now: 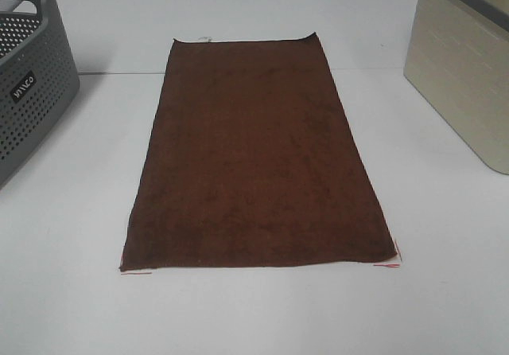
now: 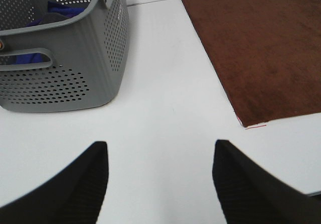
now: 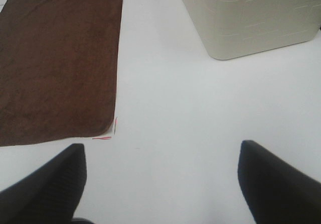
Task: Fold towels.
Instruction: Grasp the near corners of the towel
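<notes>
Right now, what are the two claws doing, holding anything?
Left gripper: open, holding nothing.
Right gripper: open, holding nothing.

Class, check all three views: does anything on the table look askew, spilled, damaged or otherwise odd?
Nothing stands out. The towel lies flat and unfolded, its near corners beside the red corner marks. The grey basket and beige bin stand upright.

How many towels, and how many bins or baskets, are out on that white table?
Brown towel: 1
Containers: 2, the grey perforated basket and the beige bin
Total: 3
</notes>
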Robot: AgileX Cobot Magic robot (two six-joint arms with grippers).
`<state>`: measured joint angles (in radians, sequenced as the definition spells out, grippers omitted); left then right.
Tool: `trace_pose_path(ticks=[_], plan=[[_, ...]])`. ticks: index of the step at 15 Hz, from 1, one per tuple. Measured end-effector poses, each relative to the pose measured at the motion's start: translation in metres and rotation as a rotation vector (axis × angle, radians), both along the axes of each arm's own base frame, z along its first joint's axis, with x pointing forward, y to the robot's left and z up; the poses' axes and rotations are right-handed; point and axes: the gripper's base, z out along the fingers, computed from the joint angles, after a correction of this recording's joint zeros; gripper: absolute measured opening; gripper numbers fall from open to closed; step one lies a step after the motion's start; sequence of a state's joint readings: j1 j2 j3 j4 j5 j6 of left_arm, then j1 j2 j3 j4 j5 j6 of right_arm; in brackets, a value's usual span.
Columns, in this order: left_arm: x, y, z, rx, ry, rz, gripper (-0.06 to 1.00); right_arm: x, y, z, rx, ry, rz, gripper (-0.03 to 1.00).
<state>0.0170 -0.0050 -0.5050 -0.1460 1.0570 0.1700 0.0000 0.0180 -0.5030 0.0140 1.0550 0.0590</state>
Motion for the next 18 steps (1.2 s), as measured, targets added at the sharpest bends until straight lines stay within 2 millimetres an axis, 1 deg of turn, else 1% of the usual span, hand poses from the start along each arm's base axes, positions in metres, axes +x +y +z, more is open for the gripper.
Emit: trace_pose_path(ticks=[18], plan=[[0.0000,-0.0003,0.0000,-0.003,0.000,-0.002,0.59,0.0000,0.0000,0.0000,0.000,0.000,0.000,0.78]])
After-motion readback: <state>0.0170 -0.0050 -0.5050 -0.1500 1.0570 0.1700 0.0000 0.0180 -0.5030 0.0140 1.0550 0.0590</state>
